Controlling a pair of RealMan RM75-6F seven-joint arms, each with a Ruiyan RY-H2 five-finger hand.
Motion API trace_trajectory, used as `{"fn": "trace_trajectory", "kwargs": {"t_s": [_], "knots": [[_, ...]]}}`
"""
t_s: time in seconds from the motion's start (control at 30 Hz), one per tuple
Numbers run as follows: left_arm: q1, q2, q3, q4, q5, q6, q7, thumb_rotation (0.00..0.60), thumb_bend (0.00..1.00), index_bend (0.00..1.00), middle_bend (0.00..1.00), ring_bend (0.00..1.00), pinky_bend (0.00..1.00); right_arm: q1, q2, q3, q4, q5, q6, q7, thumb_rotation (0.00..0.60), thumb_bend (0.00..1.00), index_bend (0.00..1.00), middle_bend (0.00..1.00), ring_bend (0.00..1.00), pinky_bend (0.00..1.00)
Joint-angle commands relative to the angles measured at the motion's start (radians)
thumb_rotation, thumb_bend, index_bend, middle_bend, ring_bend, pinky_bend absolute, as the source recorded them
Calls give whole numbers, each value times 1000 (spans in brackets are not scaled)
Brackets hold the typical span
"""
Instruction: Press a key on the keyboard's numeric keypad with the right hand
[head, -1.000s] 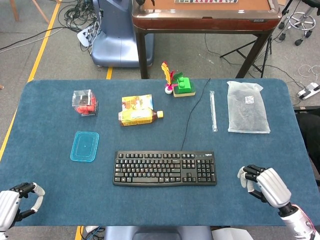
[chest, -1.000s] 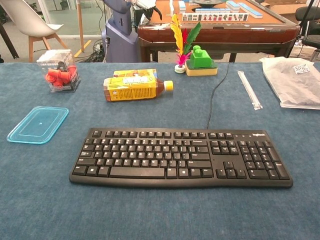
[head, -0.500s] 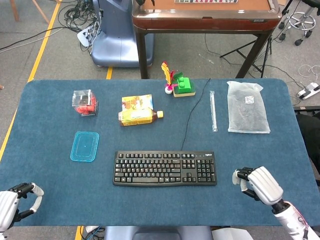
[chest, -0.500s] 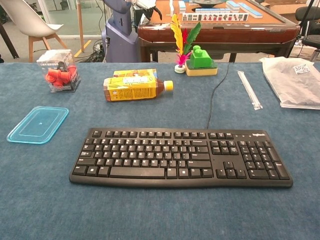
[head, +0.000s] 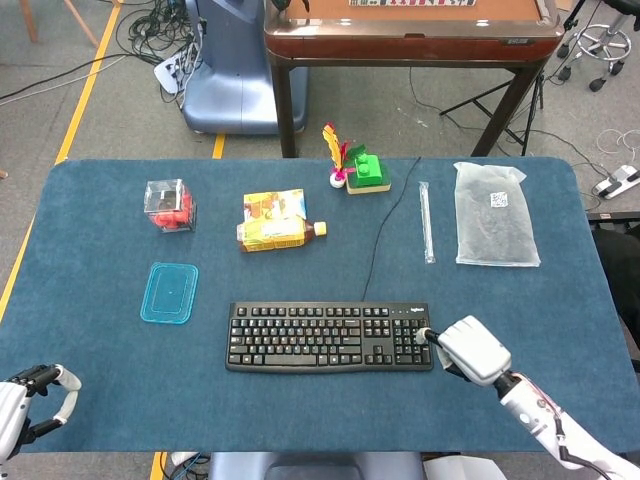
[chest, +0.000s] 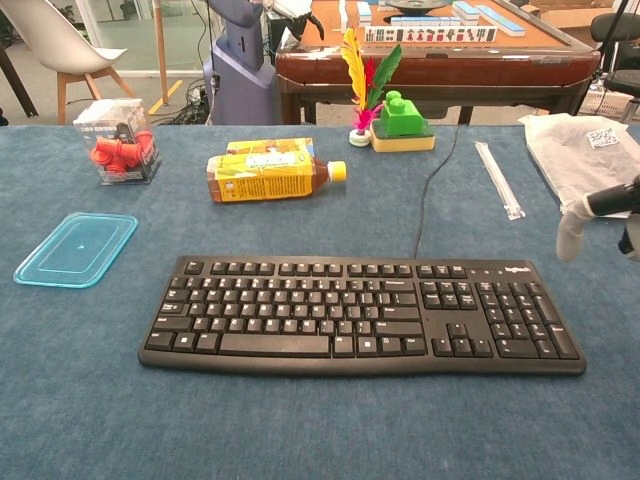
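1 keyboard (head: 330, 337), 1 bottle (head: 277, 233); right robot hand (head: 470, 349) beside keypad.

Right robot hand (head: 470, 350) at keyboard (head: 330, 337) right edge.

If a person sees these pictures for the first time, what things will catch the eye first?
First the black keyboard at the middle front of the blue table, with the white right robot hand at its numeric keypad end. Next the bright things behind: a yellow bottle lying on its side and a green toy beside coloured feathers.
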Motion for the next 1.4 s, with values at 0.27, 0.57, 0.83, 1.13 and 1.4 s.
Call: {"fn": "trace_trajectory", "kwargs": {"t_s": [0.27,0.57,0.83,1.13,1.4], "knots": [[2,5,-5,1,-7,2,-10,600,372,575,574,483,558,125,-57,80,-64,216,-194,-205,600,1000,320,1000,1000,1000],[5,11,-10,2,-17,5,-22,600,372,576,575,483,558,196,-109,101,-45,375,-266,-335,600,1000,320,1000,1000,1000],[8,16,-13,1,-18,12,-33,600,372,576,575,483,558,236,-139,89,-34,486,-280,-424,600,1000,320,1000,1000,1000],[10,20,-16,2,-21,14,-41,600,373,576,575,484,558,274,-177,63,-2,566,-290,-465,600,1000,320,1000,1000,1000],[11,21,-17,3,-21,14,-47,600,372,576,575,483,558,308,-209,52,22,616,-288,-485,600,1000,320,1000,1000,1000]]}}
